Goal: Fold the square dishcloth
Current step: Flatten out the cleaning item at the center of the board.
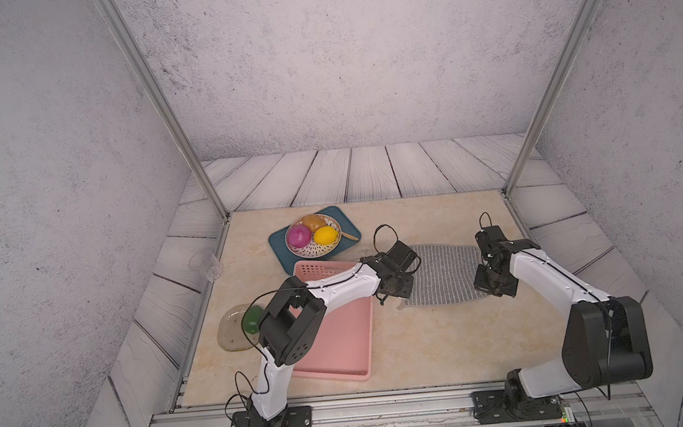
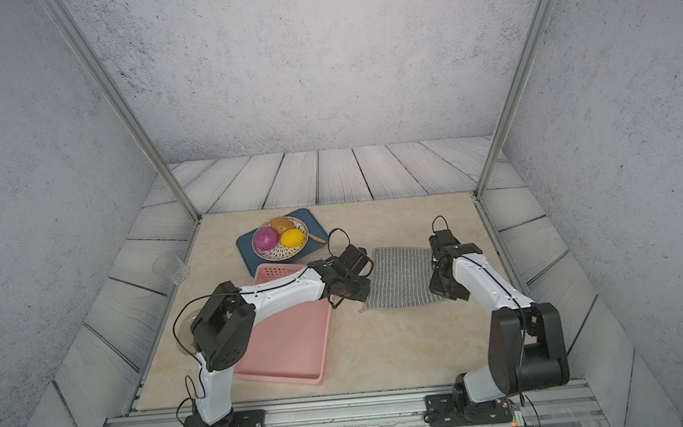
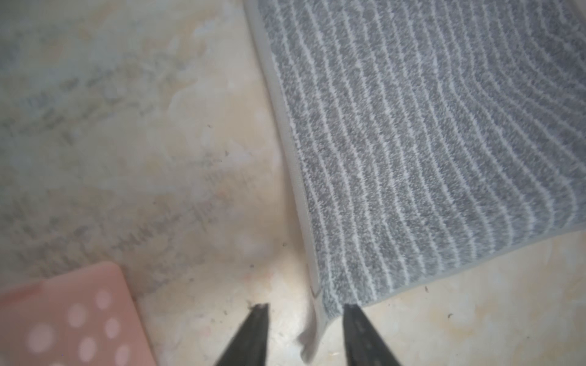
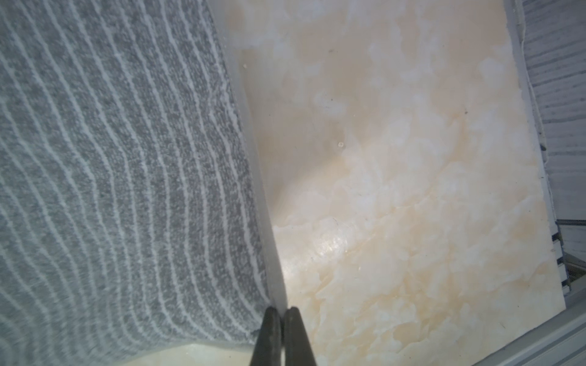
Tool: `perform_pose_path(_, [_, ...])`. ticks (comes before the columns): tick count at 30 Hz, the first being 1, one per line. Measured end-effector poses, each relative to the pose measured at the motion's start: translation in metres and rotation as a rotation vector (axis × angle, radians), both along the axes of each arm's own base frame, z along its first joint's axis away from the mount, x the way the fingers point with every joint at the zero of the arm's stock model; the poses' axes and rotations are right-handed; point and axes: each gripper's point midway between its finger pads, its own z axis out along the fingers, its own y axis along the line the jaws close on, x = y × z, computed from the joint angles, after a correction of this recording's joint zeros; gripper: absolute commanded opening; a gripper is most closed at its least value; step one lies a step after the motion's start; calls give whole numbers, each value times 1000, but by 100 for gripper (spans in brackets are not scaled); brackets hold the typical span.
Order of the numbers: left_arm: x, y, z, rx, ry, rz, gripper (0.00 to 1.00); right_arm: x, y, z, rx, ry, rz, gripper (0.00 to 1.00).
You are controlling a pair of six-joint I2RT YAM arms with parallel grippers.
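Grey with thin white stripes, the dishcloth lies on the beige table, just beside the pink basket, on the basket's right side. We see it between the two arms in both top views.

The left gripper is at the cloth corner nearest the basket. Its two black fingers stand apart, and the grey hem of that corner sits in the gap between them. We do not see them squeeze it, so this gripper holds nothing.

The right gripper is at the side of the cloth far from the basket. Its fingers are pressed together with the cloth's edge pinched between them. The cloth is lifted a little off the table there.

Behind the basket sits a blue tray. On it is a plate of round fruit. On the basket's left side is a clear dish with a green thing on it.
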Motion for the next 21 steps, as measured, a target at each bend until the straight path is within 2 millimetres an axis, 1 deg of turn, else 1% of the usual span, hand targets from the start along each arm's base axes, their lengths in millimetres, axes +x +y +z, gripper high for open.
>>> perform_pose_path(1, [-3,0,-2,5,3,-2,83,-1,0,0,0,-5,-3,16])
perform_pose_path(2, [-4,0,-2,5,3,0,93,-2,0,1,0,-9,-4,20])
perform_pose_path(3, [-5,-1,-1,3,2,-2,99,-2,-1,1,-1,-15,-8,24])
perform_pose_path(4, [-4,-1,2,-3,-3,0,100,-1,-1,3,-1,-23,-9,28])
perform_pose_path(6, [-4,-2,12,-17,-19,-6,100,0,-2,6,-5,-42,-10,32])
perform_pose_path(8, [-2,-3,26,-39,-42,-8,100,2,-3,11,-9,-57,-11,33])
perform_pose_path(10, [1,-5,41,-57,-72,-17,100,8,-3,20,-11,-83,-11,33])
perform_pose_path(14, [17,-18,72,-67,-148,-42,100,29,-1,45,-9,-159,11,33])
perform_pose_path(17, [36,-34,96,-82,-220,-74,98,47,1,62,-8,-216,27,33])
perform_pose_path(19, [47,-44,103,-86,-251,-99,93,60,2,68,-8,-236,36,34])
perform_pose_path(21, [62,-54,100,-83,-265,-130,87,77,3,68,-8,-241,51,34])
